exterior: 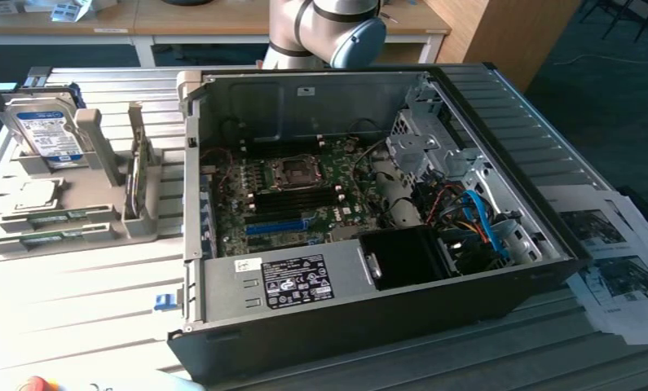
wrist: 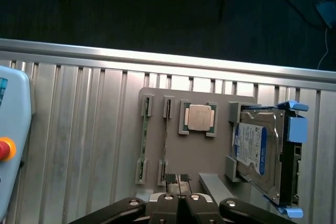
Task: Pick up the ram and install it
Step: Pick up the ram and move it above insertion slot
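Two ram sticks stand on edge in the slots of a grey holder (wrist: 173, 98); one ram stick (wrist: 165, 140) lies next to the other (wrist: 145, 137), both thin and green. In the exterior view the same sticks (exterior: 57, 217) sit at the holder's near end, at that view's left. My gripper (wrist: 177, 178) hangs above the holder with its fingertips together, shut on nothing, high up and away from the sticks. The open computer case (exterior: 356, 204) shows its motherboard (exterior: 291, 195) with dark memory slots.
A square silver processor (wrist: 198, 117) and a silver hard drive (wrist: 257, 148) with a blue-white label sit in the same holder. A box with a red stop button (wrist: 2, 148) lies on the ribbed metal table (wrist: 79, 145). The arm (exterior: 324, 32) stands behind the case. Papers (exterior: 617, 261) lie at the exterior view's right.
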Robot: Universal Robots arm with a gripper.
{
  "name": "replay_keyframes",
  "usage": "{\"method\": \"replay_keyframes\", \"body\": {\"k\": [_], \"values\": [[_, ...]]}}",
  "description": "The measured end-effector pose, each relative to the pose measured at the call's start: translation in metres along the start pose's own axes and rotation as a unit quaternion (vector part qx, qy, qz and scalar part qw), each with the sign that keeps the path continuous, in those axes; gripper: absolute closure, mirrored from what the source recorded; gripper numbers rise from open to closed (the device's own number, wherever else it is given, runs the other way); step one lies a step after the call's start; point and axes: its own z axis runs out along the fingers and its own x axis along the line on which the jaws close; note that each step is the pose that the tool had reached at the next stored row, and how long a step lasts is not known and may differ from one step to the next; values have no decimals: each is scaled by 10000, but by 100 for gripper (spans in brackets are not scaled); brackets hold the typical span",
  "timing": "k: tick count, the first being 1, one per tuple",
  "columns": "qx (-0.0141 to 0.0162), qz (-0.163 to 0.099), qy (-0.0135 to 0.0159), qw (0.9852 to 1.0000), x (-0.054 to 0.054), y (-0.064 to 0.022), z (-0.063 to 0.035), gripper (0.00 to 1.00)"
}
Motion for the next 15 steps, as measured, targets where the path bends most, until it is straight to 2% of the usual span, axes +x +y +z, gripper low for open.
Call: {"method": "replay_keyframes", "body": {"k": [3, 15], "values": [[2, 79, -3, 10000, 0, 0, 1, 90], [3, 79, -4, 10000, 0, -1, 14, 90]]}}
